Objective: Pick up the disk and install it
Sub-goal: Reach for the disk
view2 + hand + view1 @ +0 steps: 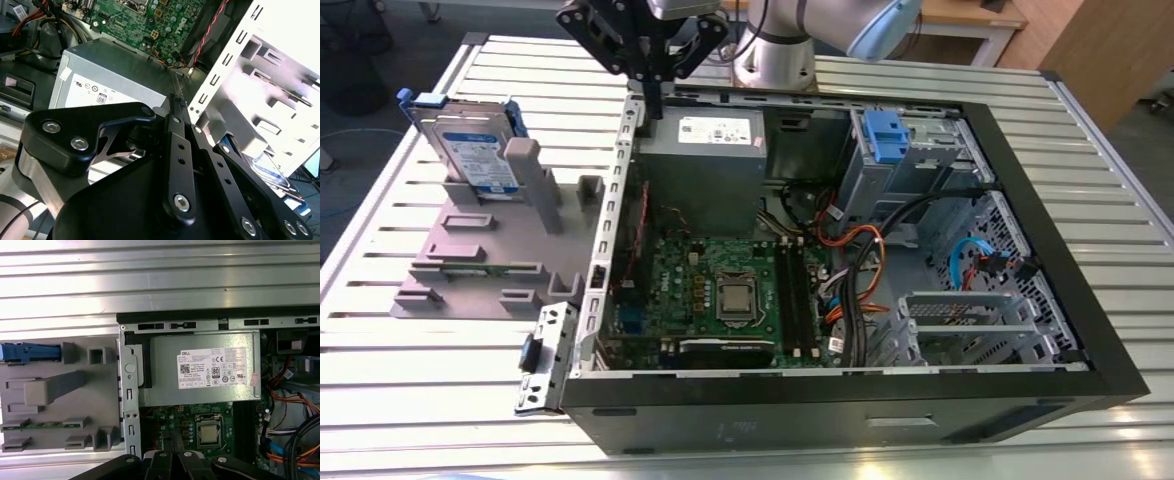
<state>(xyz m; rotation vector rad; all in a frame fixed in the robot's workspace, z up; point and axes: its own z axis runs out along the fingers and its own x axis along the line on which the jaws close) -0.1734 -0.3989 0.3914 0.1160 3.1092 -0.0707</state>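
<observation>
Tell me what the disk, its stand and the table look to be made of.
The disk: silvery-grey casing, apparently metal; its blue bracket looks smooth, likely plastic. The stand: uniform matte grey, probably plastic. The table: pale ribbed slats with a sheen, seemingly metal.

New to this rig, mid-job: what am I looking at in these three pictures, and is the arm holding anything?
One robot arm with a black gripper works over a slatted metal table. The exterior view looks on from off the arm. Both wrist views ride on the arm, looking past the gripper. On the table lies an open computer case, its power supply and green motherboard exposed. At the exterior view's left, a grey stand holds the disk upright. The gripper hangs above the case's edge near the power supply, shut, holding nothing.
</observation>
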